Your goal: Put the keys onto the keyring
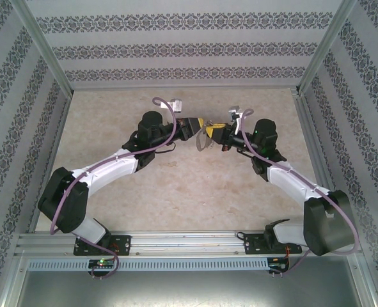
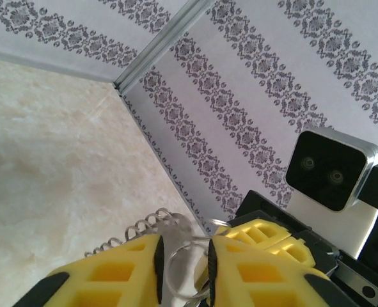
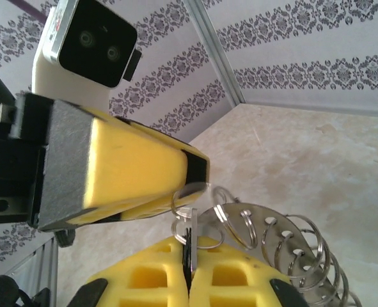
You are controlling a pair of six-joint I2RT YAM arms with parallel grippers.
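My two grippers meet tip to tip above the middle of the table, the left gripper (image 1: 200, 123) facing the right gripper (image 1: 214, 132). The keyring (image 3: 291, 236), a flat grey metal piece with holes, carries several silvery split rings in a row along its edge. My right gripper (image 3: 190, 246) is shut on a thin silvery strip (image 3: 193, 220) of that bundle, with small rings looped around it. My left gripper (image 2: 183, 262) has its jaws apart, with one split ring (image 2: 188, 246) standing in the gap. I cannot tell whether the pinched strip is the key.
The beige tabletop (image 1: 176, 185) lies below, with patterned walls (image 1: 189, 45) on three sides and a metal rail (image 1: 189, 240) at the near edge. The other arm's camera sits close in each wrist view: the right wrist's camera (image 2: 329, 169), the left wrist's camera (image 3: 89, 41).
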